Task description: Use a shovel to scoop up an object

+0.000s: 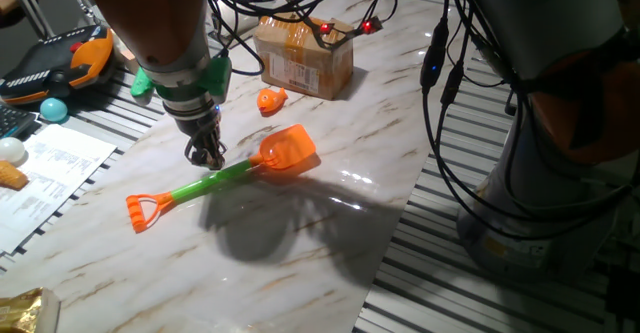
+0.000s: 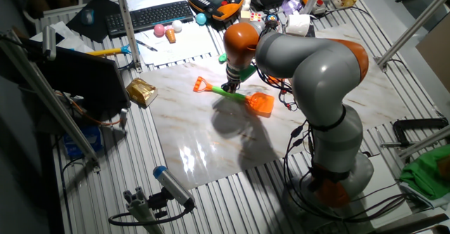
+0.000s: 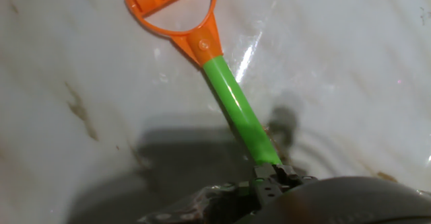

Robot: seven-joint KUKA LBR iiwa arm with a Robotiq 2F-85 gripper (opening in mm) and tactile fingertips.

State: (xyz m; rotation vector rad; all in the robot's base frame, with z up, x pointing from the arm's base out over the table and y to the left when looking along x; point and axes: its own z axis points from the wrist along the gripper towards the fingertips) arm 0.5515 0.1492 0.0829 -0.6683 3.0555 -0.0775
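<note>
The shovel lies on the marble table, with its orange blade (image 1: 290,150) to the right, its green shaft (image 1: 225,177) in the middle and its orange D loop (image 1: 144,212) to the left. My gripper (image 1: 207,157) is above the middle of the shaft, fingers close together. In the hand view the shaft (image 3: 236,109) runs from the loop (image 3: 176,2) down beneath my fingers (image 3: 269,178). The small orange fish toy (image 1: 271,99) lies beyond the blade, apart from it. The shovel (image 2: 239,95) also shows in the other fixed view, below my gripper (image 2: 230,83).
A brown cardboard box (image 1: 305,55) stands just behind the fish toy, with cables over it. Paper sheets (image 1: 50,178) and small balls (image 1: 52,109) lie at the left. The table's edge (image 1: 395,223) runs along the right, with the arm's base (image 1: 560,173) beyond.
</note>
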